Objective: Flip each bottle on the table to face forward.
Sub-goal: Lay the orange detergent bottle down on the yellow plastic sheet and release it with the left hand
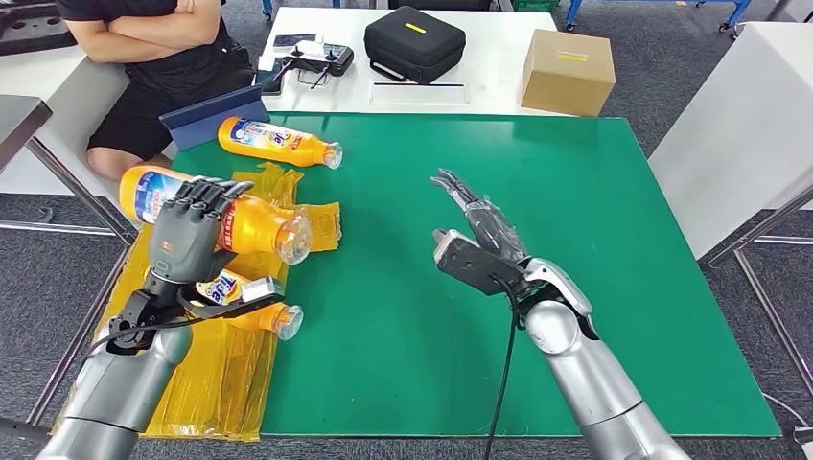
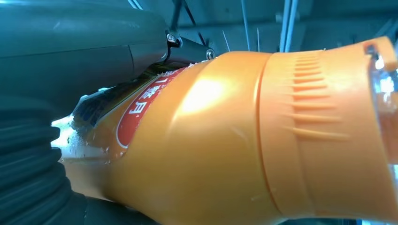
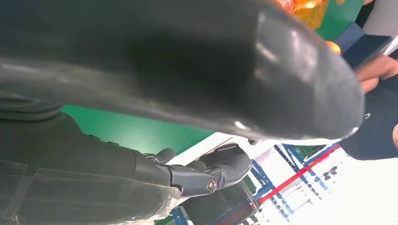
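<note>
Gripped in the left hand [image 1: 187, 230] is a large orange bottle [image 1: 251, 222], the dark fingers [image 1: 213, 190] wrapped over its labelled middle while it is held lying sideways above the left edge of the green bench [image 1: 575, 240], its clear cap end turned toward the bench centre. In the left wrist view the same bottle [image 2: 225, 140] is seen close up, pressed against the grey palm, with its red and blue label partly hidden by the hand. Below it, a second bottle [image 1: 251, 305] is laid on its side on a crumpled yellow plastic sheet [image 1: 220, 374] that is draped over the bench's left edge. A third bottle [image 1: 278, 141] is laid on its side on the green surface near the far-left corner, just beside a blue tablet [image 1: 213, 115]. Further right, the right hand [image 1: 475, 235] is held above the middle of the bench, its fingers spread and stretched forward with nothing in them. Beyond the bench, on a white table, a black case [image 1: 414, 43] and a cardboard box [image 1: 568, 71] are set, and a seated person [image 1: 153, 57] is at far left.
</note>
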Controlling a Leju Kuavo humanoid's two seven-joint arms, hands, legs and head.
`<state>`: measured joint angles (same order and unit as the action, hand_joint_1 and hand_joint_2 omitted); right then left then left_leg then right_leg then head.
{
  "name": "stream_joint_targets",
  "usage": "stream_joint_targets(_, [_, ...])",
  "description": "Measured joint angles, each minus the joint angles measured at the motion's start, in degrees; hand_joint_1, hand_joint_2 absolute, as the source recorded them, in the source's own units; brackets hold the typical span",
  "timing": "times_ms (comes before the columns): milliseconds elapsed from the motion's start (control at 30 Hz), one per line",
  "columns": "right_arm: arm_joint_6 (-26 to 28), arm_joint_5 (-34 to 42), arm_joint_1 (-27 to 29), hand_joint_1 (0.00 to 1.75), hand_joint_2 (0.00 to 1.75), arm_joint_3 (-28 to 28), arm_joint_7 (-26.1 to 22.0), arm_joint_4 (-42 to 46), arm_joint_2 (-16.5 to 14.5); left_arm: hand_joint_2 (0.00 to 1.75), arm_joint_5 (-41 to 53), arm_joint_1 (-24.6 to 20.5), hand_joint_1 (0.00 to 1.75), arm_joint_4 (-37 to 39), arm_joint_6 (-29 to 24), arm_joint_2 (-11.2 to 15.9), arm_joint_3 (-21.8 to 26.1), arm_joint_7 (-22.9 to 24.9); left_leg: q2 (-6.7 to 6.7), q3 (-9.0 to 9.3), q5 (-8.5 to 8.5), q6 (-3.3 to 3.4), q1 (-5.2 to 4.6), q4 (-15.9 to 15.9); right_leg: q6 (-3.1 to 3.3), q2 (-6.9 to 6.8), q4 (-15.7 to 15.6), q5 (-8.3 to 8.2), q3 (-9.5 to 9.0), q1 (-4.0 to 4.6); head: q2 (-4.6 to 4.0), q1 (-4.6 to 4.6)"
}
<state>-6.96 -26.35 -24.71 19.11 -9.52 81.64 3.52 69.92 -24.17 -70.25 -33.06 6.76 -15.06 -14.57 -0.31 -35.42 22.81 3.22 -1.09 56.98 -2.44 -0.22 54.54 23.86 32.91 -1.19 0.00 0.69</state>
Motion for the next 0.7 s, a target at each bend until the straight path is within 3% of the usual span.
stream_joint_targets(267, [-0.08, 0.46, 0.19, 0.0, 0.0, 0.35, -1.33, -0.85, 1.33, 1.75, -3.17, 0.78, 1.75, 9.73, -1.76, 2.57, -1.57, -1.1, 0.02, 0.0, 0.0, 0.0, 0.01, 0.0, 0.0, 0.02, 0.0, 0.0, 0.02, 0.01, 0.0, 0.0])
stream_joint_targets(467, [-0.08, -1.19, 0.18, 0.0, 0.0, 0.48, -1.26, -0.78, 0.95, 1.75, -9.4, -1.72, 1.72, 17.9, -2.12, 4.27, -0.27, -3.84, 0.03, 0.0, -0.01, -0.01, 0.03, -0.01, 0.01, 0.02, 0.01, 0.0, 0.02, 0.02, 0.0, 0.0])
stream_joint_targets(600, [-0.07, -2.46, 0.38, 0.0, 0.0, 0.62, -1.24, -0.46, 0.45, 1.75, -11.43, -4.37, 0.0, 23.36, -2.13, 5.01, 1.46, -4.86, 0.01, 0.01, -0.01, -0.01, 0.03, -0.01, 0.01, 0.01, 0.01, 0.0, 0.01, 0.02, 0.0, 0.0])
stream_joint_targets(700, [-0.04, -2.9, 0.76, 0.0, 0.0, 0.8, -1.21, 0.1, 0.23, 0.44, -11.04, -6.36, 0.0, 26.64, -1.1, 5.17, 2.17, -4.15, -0.03, 0.01, -0.02, -0.01, 0.03, -0.01, 0.01, -0.01, 0.01, 0.0, 0.0, 0.01, 0.0, 0.01])
